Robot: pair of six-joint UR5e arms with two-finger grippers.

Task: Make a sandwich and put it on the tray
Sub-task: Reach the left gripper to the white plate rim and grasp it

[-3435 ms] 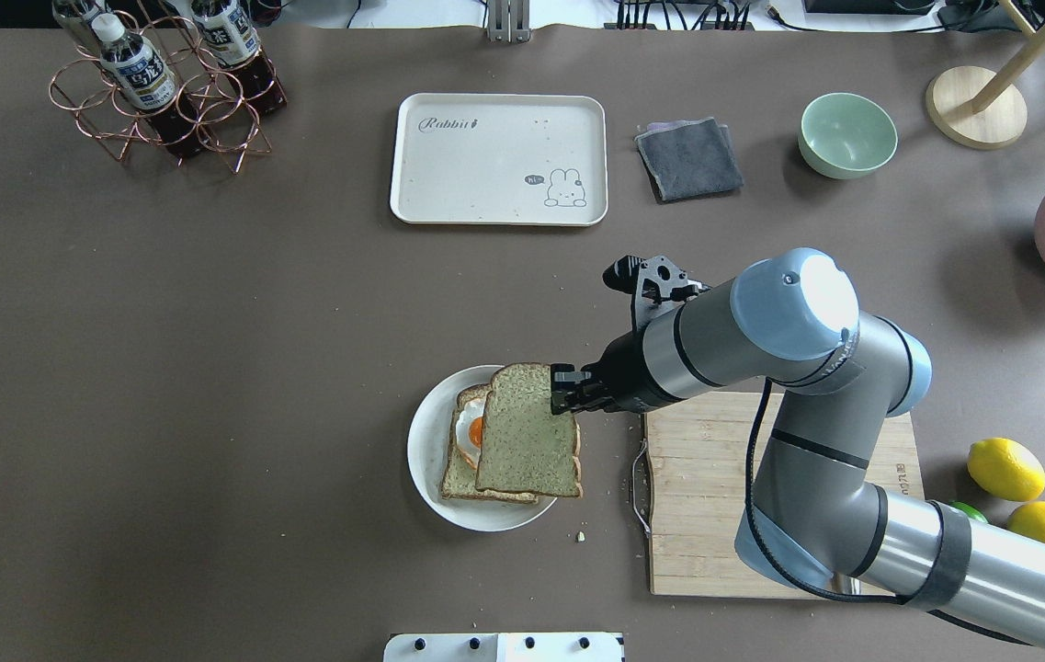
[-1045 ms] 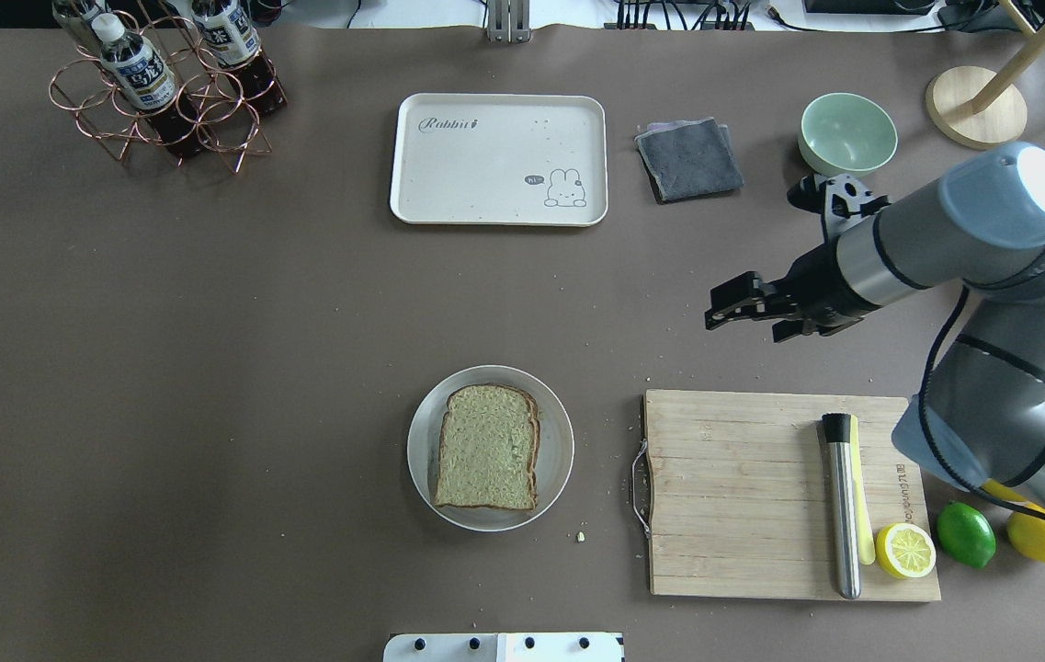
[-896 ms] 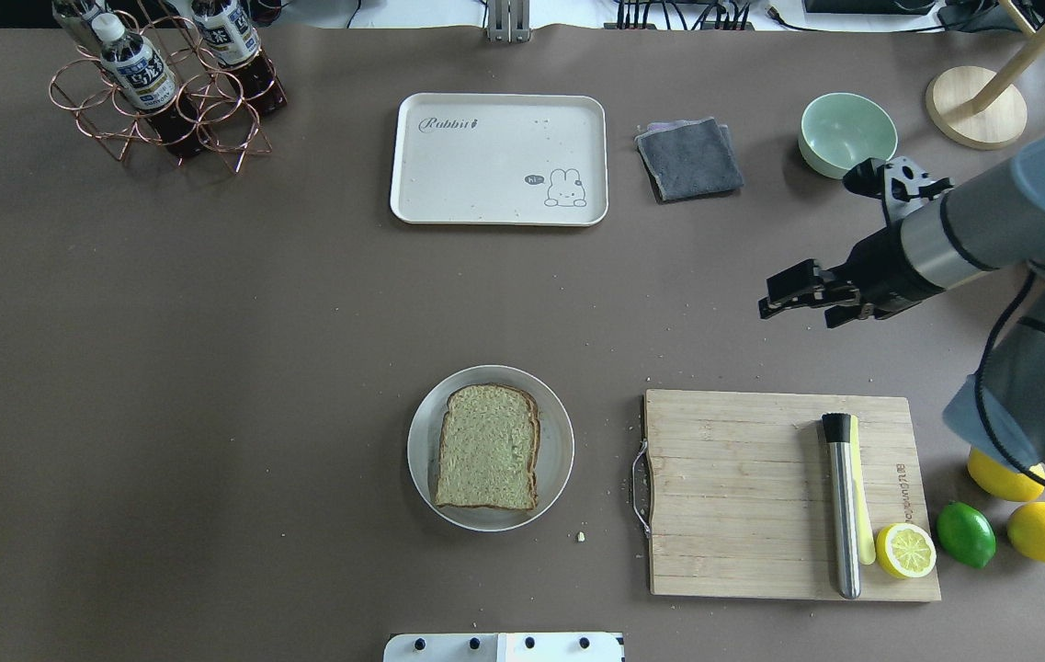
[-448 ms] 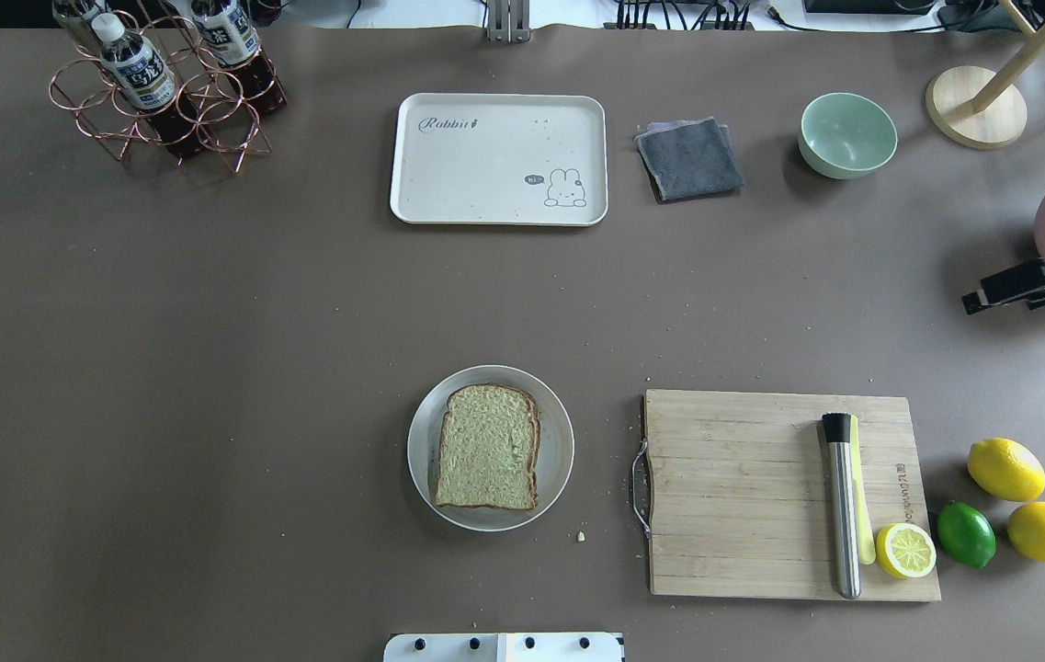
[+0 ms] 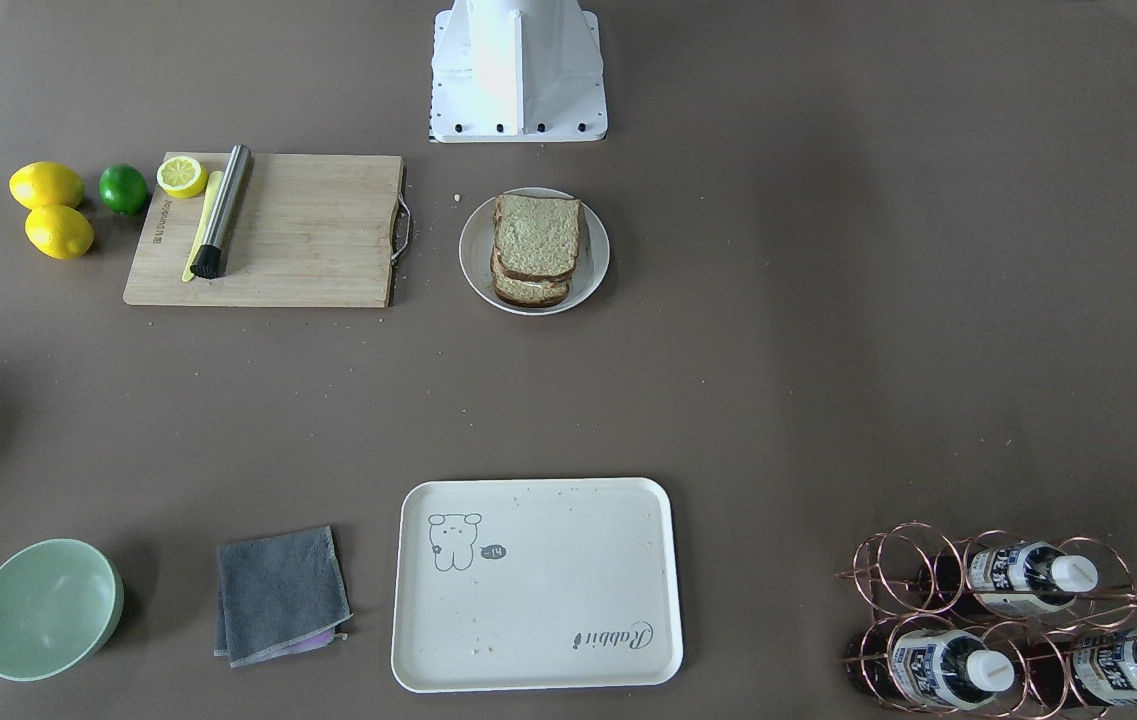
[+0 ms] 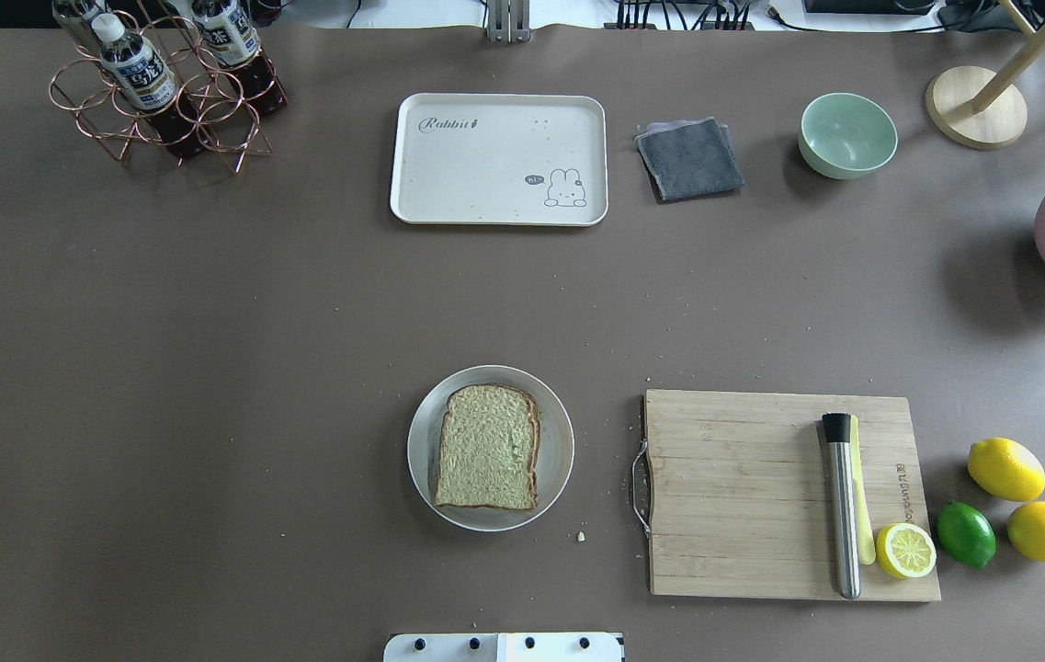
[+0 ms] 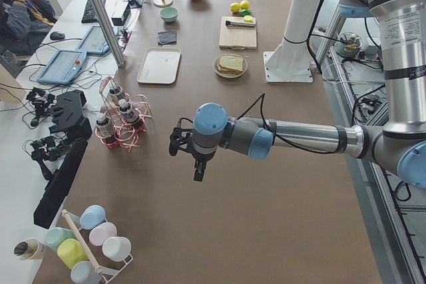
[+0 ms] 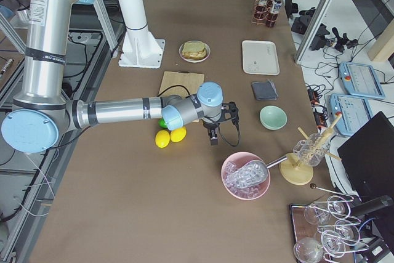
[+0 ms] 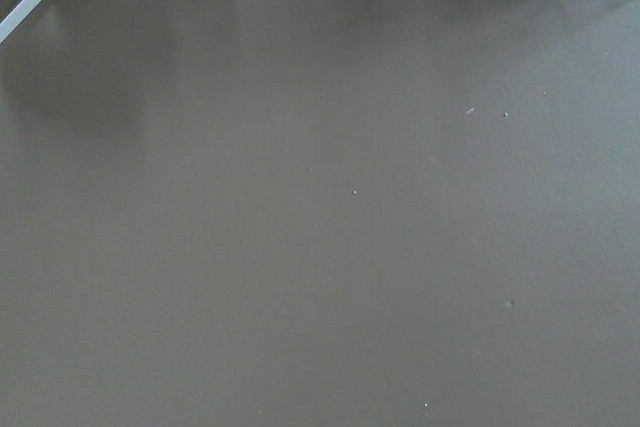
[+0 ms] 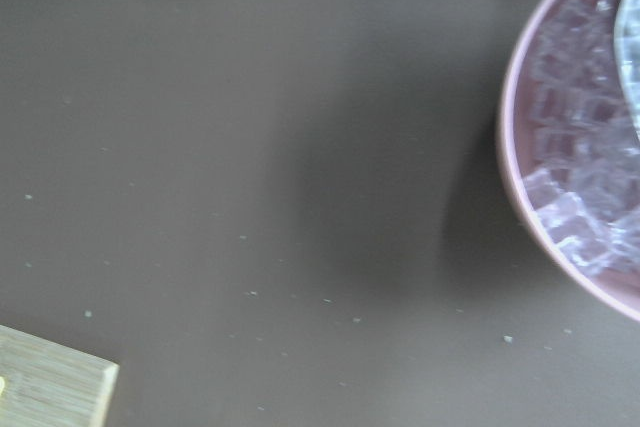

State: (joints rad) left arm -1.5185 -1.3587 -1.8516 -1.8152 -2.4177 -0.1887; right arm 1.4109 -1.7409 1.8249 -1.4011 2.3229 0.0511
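Observation:
The sandwich (image 6: 488, 448) lies on a round white plate (image 6: 559, 432) near the table's front middle, two greenish-tan slices stacked (image 5: 536, 245); the egg is hidden between them. The cream tray (image 6: 499, 158) lies at the far middle, with nothing on it (image 5: 536, 585). My left gripper (image 7: 198, 169) hangs above bare table far to the left of the plate. My right gripper (image 8: 213, 137) hangs above the table next to the lemons, far to the right. Both show only in the side views, and both are open.
A wooden cutting board (image 6: 743, 487) with a steel tool (image 6: 844, 506) and a half lemon (image 6: 905, 550) lies right of the plate. Lemons (image 6: 1005, 469) and a lime lie beside it. A green bowl (image 6: 847, 135), grey cloth (image 6: 689, 158), bottle rack (image 6: 159, 83) and pink ice bowl (image 10: 575, 147) stand around.
The right gripper let go of the top slice, which now lies on the stack, and drew back to the right out of the overhead view.

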